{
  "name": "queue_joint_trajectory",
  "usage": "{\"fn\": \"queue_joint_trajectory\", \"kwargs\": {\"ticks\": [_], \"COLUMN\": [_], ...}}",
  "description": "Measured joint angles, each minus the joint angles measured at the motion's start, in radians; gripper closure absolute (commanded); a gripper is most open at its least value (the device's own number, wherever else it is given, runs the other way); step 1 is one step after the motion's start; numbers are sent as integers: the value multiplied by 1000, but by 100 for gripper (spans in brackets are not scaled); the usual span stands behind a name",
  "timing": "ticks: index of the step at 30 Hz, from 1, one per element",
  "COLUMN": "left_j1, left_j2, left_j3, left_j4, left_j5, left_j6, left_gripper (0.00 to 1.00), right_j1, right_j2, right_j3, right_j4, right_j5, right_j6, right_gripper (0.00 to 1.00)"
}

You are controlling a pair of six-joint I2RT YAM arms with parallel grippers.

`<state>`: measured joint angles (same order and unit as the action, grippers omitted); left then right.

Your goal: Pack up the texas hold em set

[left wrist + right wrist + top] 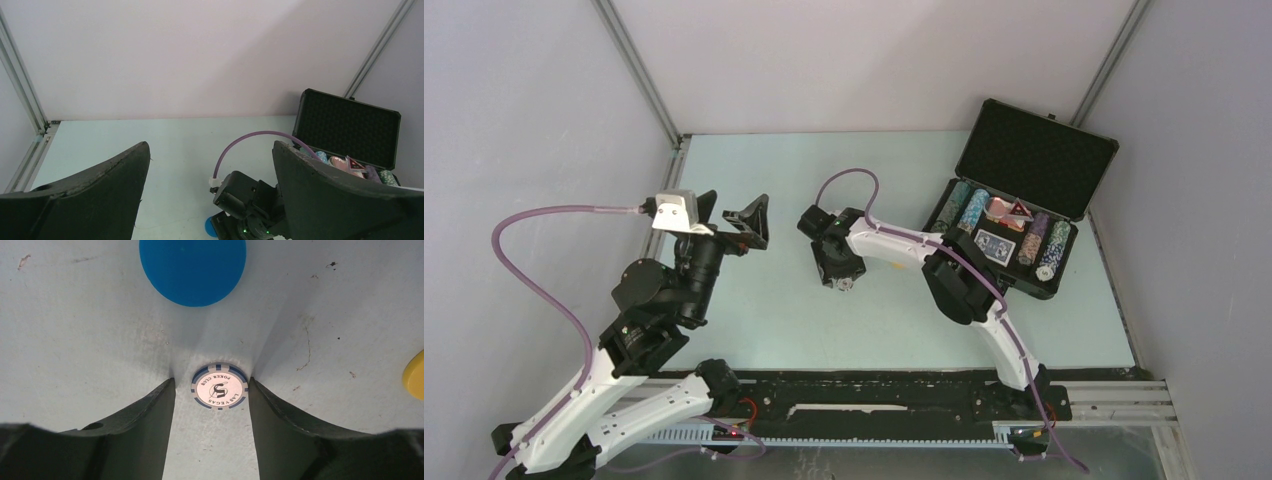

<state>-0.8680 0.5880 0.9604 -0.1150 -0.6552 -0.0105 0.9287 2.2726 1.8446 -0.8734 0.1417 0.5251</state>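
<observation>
Jaws astride chip [219, 386], scuffed table [75, 330]

arms [584, 395]: white shells, black joints | cables [260, 132]: purple | fingers [135, 430]: black, curved

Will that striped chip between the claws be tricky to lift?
Probably. The chip lies flat on the table, so the fingers get only its thin rim; it may slide or pop out. It looks rigid, so squeezing shouldn't bend it.
</observation>
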Motion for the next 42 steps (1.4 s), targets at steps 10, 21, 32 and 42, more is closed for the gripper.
{"fn": "queue_joint_trajectory", "kwargs": {"ticks": [10, 21, 32, 42], "left_j1": [0, 0, 0, 0], "left_j2": [1, 13, 21, 20], "left_j3": [0, 0, 0, 0], "left_j4": [0, -1, -2, -3], "left_j5": [5, 7, 12, 27], "left_j6": [0, 0, -1, -13], "left_gripper": [3, 3, 3, 3], "right_j1": [2, 2, -38, -260], "right_j2": [0, -43, -260, -682], "right_j3": [0, -60, -263, -568], "right_j4": [-1, 7, 20, 8], "right_j5": [-3, 40, 143, 293], "right_j6": [1, 1, 0, -8], "right_gripper": [59, 60, 59, 59]}}
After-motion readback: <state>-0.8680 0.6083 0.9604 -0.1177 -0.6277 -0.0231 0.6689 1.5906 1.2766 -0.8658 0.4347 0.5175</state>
